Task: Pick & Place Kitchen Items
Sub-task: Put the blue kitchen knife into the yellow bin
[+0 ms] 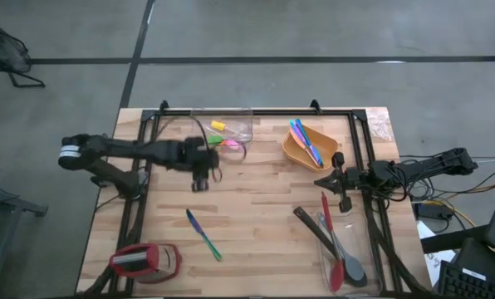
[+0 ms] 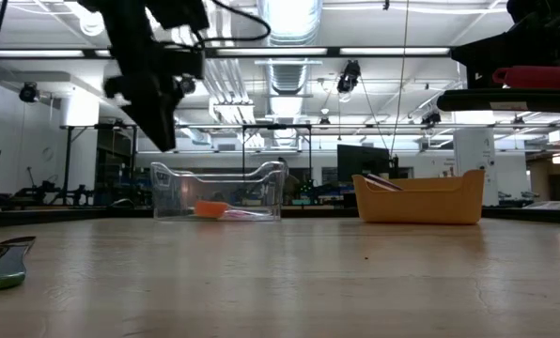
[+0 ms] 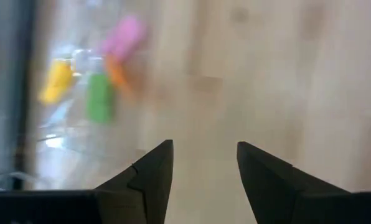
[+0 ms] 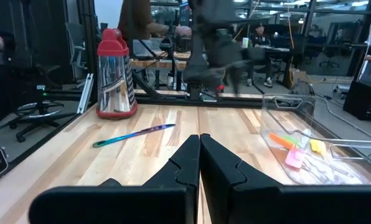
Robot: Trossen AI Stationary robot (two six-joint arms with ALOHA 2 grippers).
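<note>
Currently the left gripper (image 1: 200, 184) hangs above the wooden table (image 1: 256, 224), just beside the clear tub (image 1: 231, 131) at the far edge, and its fingers (image 3: 149, 177) stand parted with nothing between them, only bare wood showing in the gap. Inside that tub lie the small neon pieces (image 3: 98, 74), yellow, green, orange and pink, so some of the sorting looks done already. The orange bowl (image 1: 311, 148) near the far right holds thin blue and pink cutlery (image 1: 306, 139), and a second clear container at the near right holds the red spatula (image 1: 330, 241) along with a grey spatula and a dark spoon. One thin blue-green utensil (image 1: 203, 235) lies loose on the open table, well apart from every container, with the red-and-silver gadget (image 1: 144, 259) near the front left corner (not one of the items to move, by the look of it). The right gripper (image 1: 342, 189) waits over the right side of the table between the bowl and the near container, fingers pressed together and empty. My reading is that the left arm is between placements and free for the next pick. That pick probably calls for travelling toward the loose utensil, turning the wrist so the fingers straddle its thin handle crosswise, and coming down low, since so flat a piece gives little to grip.
</note>
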